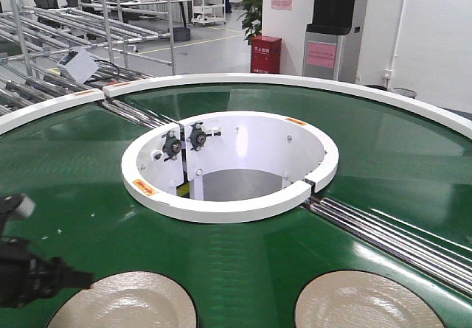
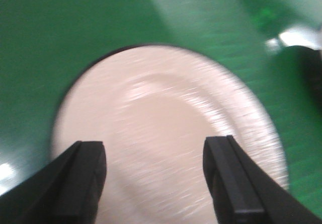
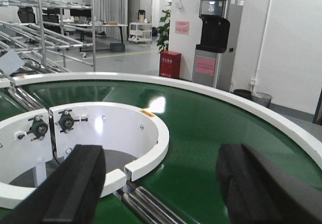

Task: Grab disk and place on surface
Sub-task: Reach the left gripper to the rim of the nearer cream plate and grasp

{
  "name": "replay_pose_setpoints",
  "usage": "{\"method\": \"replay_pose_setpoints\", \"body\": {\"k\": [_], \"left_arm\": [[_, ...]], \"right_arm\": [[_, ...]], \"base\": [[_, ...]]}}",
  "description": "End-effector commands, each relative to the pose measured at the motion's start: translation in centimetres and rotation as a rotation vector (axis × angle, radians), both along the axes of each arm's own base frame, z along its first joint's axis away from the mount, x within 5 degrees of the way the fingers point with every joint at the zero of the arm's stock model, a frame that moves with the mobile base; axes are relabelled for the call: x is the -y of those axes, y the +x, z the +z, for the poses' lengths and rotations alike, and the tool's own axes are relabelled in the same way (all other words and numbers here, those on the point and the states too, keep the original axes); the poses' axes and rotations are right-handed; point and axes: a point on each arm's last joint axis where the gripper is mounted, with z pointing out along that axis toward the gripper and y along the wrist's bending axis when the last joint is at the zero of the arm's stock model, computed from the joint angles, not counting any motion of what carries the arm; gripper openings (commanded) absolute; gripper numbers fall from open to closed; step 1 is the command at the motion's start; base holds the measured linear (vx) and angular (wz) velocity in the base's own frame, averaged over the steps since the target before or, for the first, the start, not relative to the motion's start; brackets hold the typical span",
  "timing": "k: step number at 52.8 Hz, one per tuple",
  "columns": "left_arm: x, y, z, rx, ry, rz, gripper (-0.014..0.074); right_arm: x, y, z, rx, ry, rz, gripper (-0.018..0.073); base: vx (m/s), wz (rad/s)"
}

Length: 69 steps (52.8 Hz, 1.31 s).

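I have my left gripper (image 2: 153,146) spread wide over the pale disk (image 2: 166,98), which lies on the green belt (image 2: 45,43) at 7 o'clock in the front view, and my right gripper (image 3: 161,158) is wide too, holding nothing.

Front cam: mounted high, looks forward and down over the green belt (image 1: 383,151) to the white inner ring (image 1: 228,211), room behind; mid range. Left wrist cam: very close, aimed steeply down past the left gripper (image 2: 155,151) at one disk (image 2: 161,118), blurred. Right wrist cam: low, near level, looks out through the right gripper (image 3: 161,156) across the belt. Front and right wrist share the ring, red cabinet (image 1: 265,54), dispenser (image 1: 332,26), racks (image 1: 66,18). Front and left wrist share the disk at the front view's lower left.
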Motion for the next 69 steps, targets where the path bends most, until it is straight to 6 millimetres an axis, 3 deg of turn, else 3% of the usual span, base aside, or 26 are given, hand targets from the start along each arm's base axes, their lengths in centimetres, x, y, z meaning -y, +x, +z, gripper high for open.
{"method": "replay_pose_setpoints", "body": {"k": [1, 7, 20, 25, 33, 39, 44, 45, 46, 57, 63, 69], "left_arm": [[-2.2, 0.2, 0.6, 0.005, 0.032, 0.020, 0.0524], [-3.8, 0.8, -1.3, -0.059, -0.007, 0.078, 0.0524], [-3.4, 2.1, -5.7, -0.189, -0.121, 0.027, 0.0524], [-2.3, 2.5, -6.8, -0.215, -0.233, -0.017, 0.0521], [1.1, 3.0, -8.2, -0.248, -0.299, -0.123, 0.0498], [3.0, 2.9, -8.8, -0.261, -0.286, -0.191, 0.0344], [3.5, 2.8, -8.7, -0.267, -0.296, -0.210, 0.0064], [3.5, 2.8, -8.6, -0.266, -0.303, -0.210, -0.0004], [3.5, 2.8, -8.4, -0.262, -0.312, -0.206, -0.0012], [3.0, 2.9, -5.5, -0.168, -0.386, -0.145, -0.0008], [2.2, 2.6, -2.2, -0.057, -0.417, -0.109, -0.0008], [1.5, 1.8, 3.1, 0.089, -0.434, -0.135, -0.0008]], "right_arm": [[0.0, -0.5, 1.9, 0.109, -0.018, 0.004, 0.0512], [0.0, -0.5, 2.0, 0.113, -0.019, 0.005, 0.0512], [-0.1, 0.4, 1.4, 0.084, -0.022, 0.005, 0.0512], [-0.1, 0.9, 1.1, 0.069, -0.022, 0.005, 0.0512], [-0.1, 1.5, 0.7, 0.049, -0.023, 0.006, 0.0512], [-0.1, 1.7, 0.6, 0.042, -0.023, 0.006, 0.0512], [-0.1, 1.7, 0.6, 0.042, -0.023, 0.006, 0.0512], [-0.1, 1.7, 0.6, 0.042, -0.023, 0.006, 0.0512], [-0.1, 1.7, 0.6, 0.041, -0.023, 0.006, 0.0512], [0.0, 1.7, -0.2, -0.045, -0.023, -0.005, 0.0510], [0.2, 1.8, -1.0, -0.192, -0.012, -0.024, 0.0498], [0.4, 2.4, -0.9, -0.344, 0.011, -0.050, 0.0473]], "base": [[0.00, 0.00], [0.00, 0.00], [0.00, 0.00], [0.00, 0.00], [0.00, 0.00], [0.00, 0.00], [0.00, 0.00], [0.00, 0.00], [0.00, 0.00], [0.00, 0.00], [0.00, 0.00], [0.00, 0.00]]}}
